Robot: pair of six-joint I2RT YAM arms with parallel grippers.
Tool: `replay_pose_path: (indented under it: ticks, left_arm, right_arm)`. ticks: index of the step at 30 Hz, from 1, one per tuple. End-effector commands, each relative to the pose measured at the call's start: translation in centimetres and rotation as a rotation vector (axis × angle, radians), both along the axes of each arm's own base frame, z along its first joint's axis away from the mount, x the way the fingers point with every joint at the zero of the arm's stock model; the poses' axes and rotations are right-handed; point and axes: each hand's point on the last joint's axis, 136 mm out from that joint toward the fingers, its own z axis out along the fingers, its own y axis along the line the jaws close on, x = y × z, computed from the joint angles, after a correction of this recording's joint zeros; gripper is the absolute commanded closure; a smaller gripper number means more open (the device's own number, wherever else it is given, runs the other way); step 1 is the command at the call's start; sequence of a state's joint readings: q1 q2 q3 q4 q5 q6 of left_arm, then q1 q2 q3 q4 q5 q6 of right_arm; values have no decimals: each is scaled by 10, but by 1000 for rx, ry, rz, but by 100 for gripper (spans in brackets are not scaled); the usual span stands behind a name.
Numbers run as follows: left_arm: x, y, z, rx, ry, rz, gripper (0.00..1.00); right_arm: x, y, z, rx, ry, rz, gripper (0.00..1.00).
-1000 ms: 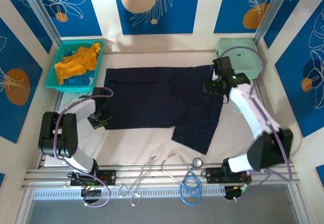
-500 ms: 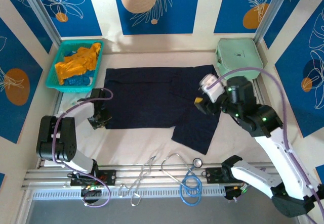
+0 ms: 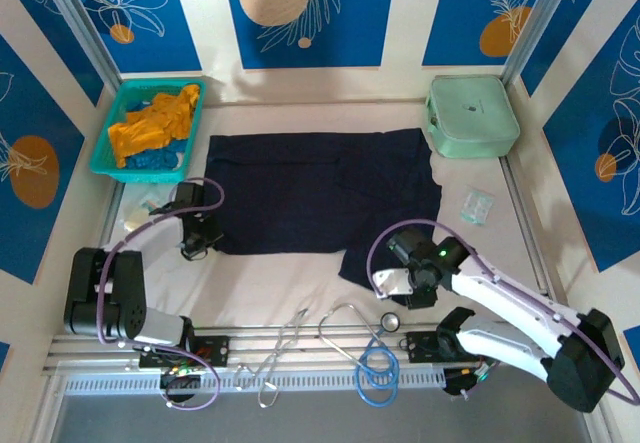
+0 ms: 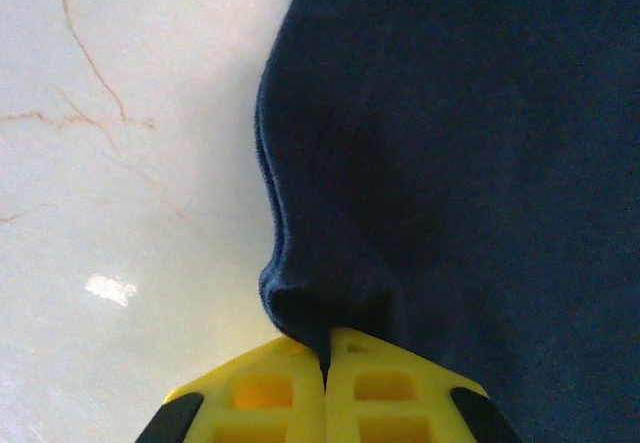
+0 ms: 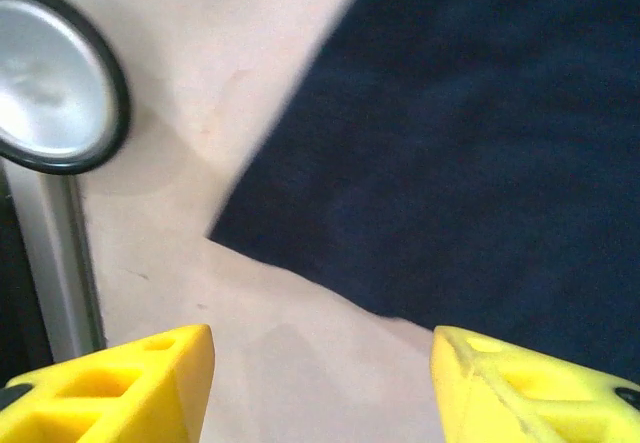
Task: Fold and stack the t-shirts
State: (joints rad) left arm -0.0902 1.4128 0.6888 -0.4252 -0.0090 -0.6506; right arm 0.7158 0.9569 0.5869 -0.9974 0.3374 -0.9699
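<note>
**A:** Pincers first: how do they stand?

**B:** The left pincer (image 4: 325,348) is pressed together on a bunched fold at the edge of the navy shirt (image 4: 480,163). Cloth runs ahead of it and to its right, with bare surface (image 4: 120,163) to its left.

**A:** And from above?

**B:** There the left pincer (image 3: 195,243) sits at the shirt's left near corner, and the shirt lies spread flat on the surface beyond it.

**A:** The right one?

**B:** The right pincer (image 5: 325,383) is apart and holds nothing. It hangs over bare surface just short of a shirt corner. Navy cloth lies ahead and to its right, and a stethoscope head (image 5: 50,93) ahead to its left.

**A:** Other shirts?

**B:** An orange shirt (image 3: 155,123) and a blue shirt (image 3: 150,160) lie heaped in a basket (image 3: 110,168), beyond the left pincer and well apart from it. A case (image 3: 472,115) sits far beyond the right pincer.
</note>
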Motion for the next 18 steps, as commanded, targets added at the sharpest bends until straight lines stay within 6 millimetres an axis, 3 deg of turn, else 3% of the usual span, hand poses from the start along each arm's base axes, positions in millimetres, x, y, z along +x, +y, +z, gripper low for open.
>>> replay_pose_path:
  ticks: [1,10,18]
  left_arm:
    - [1,-5,10,-15,-45,-34,100]
    - [0,-5,15,-17,-64,-36,100]
    - [2,-7,16,-26,-71,-42,100]
  right_arm:
    - [-5,9,-15,7,15,85,41]
    - [-10,19,-31,-24,46,136,44]
    - [-27,5,-45,-75,114,126,48]
